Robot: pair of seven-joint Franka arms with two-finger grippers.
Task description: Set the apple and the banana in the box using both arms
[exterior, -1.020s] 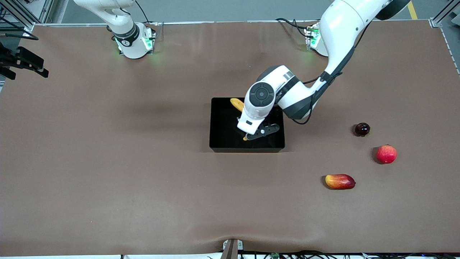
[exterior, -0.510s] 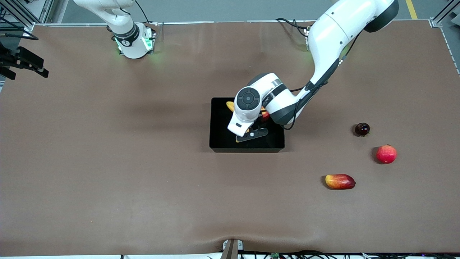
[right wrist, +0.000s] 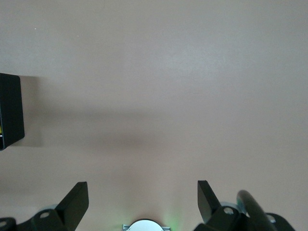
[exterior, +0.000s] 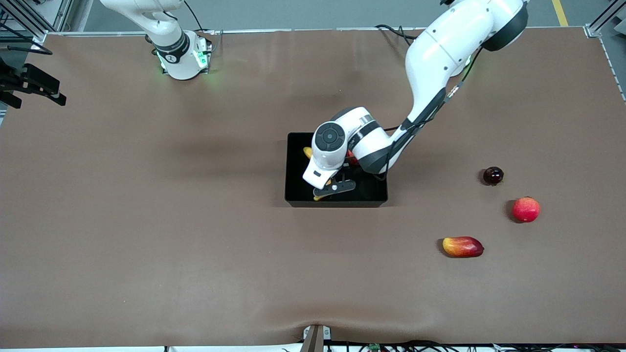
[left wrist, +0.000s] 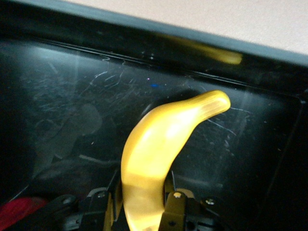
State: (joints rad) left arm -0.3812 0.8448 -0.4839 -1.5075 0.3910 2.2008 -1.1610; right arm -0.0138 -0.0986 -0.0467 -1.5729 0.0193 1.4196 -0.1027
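While the left claw [left wrist: 144,211] sits low inside the black box [exterior: 295,193] at the middle of the frame, it's clamped on the banana [left wrist: 156,154], which pokes out toward the box wall. A bit of red apple [exterior: 350,157] peeks from under the wrist. The right claw [right wrist: 143,199] waits with fingers spread over bare brown table [exterior: 146,244]. Off at the right of the frame: a mango-like fruit [exterior: 462,246], a pink-red fruit [exterior: 525,209], a dark round fruit [exterior: 493,175]. Grey floor shows along the top edge.
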